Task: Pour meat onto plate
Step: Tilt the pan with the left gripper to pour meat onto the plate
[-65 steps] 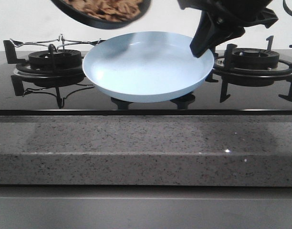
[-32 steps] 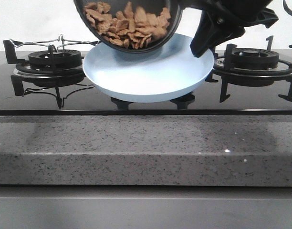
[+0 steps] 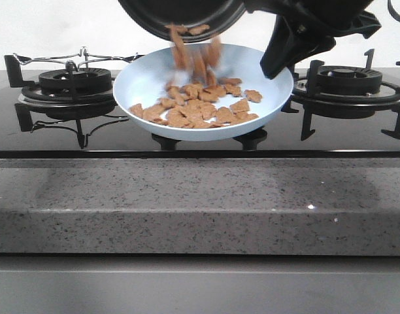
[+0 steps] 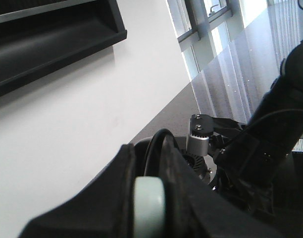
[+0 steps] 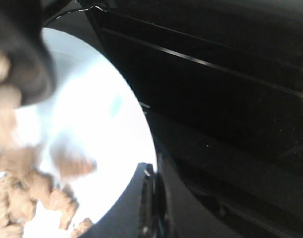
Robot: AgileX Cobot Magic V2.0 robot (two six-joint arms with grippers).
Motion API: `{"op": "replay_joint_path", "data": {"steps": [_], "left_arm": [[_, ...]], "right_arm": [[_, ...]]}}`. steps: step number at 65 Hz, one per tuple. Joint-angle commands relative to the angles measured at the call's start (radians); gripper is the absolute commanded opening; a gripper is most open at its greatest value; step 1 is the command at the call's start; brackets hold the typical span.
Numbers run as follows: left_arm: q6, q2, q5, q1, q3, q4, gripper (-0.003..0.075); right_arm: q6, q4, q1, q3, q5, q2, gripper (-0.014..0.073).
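1. Orange-brown meat [image 3: 200, 110] is tumbling down in a blurred stream, and most of it already lies heaped across the front half of the plate [image 3: 148, 82].
2. The pale-blue plate is held up in the air above the hob, between the two black burners, its rim raised and tilted a little toward the front.
3. The black pan [image 3: 180, 16] hangs steeply tipped over the plate's rear rim, a couple of pieces clinging at its lip.
4. The right gripper [image 3: 278, 62] reaches down from the upper right corner of the front view, its dark fingers on the plate's right rim; the meat lies just left of it, not touching. It clamps the rim.
5. In the left wrist view, the left gripper [image 4: 151, 208] is closed on the pan's pale handle [image 4: 150, 206].
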Motion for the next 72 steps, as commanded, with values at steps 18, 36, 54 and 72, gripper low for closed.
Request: {"op": "replay_joint_path", "data": {"steps": [18,36,54,72], "left_arm": [[0.066,-0.038,0.036,-0.008,-0.038,-0.060,-0.0020],[0.017,-0.038,0.019,-0.008,-0.038,-0.060,-0.0020],[-0.263,-0.038,-0.179,-0.004,-0.038,-0.062,-0.0020],[-0.539,-0.030,-0.358,0.088,-0.057,-0.059,-0.0020]], "right_arm": [[-0.009,0.018,-0.004,-0.026,-0.049,-0.048,-0.0113],[-0.009,0.018,-0.004,-0.026,-0.049,-0.048,-0.0113],[-0.009,0.018,-0.004,-0.026,-0.049,-0.048,-0.0113],[-0.009,0.018,-0.004,-0.026,-0.049,-0.048,-0.0113]]}}
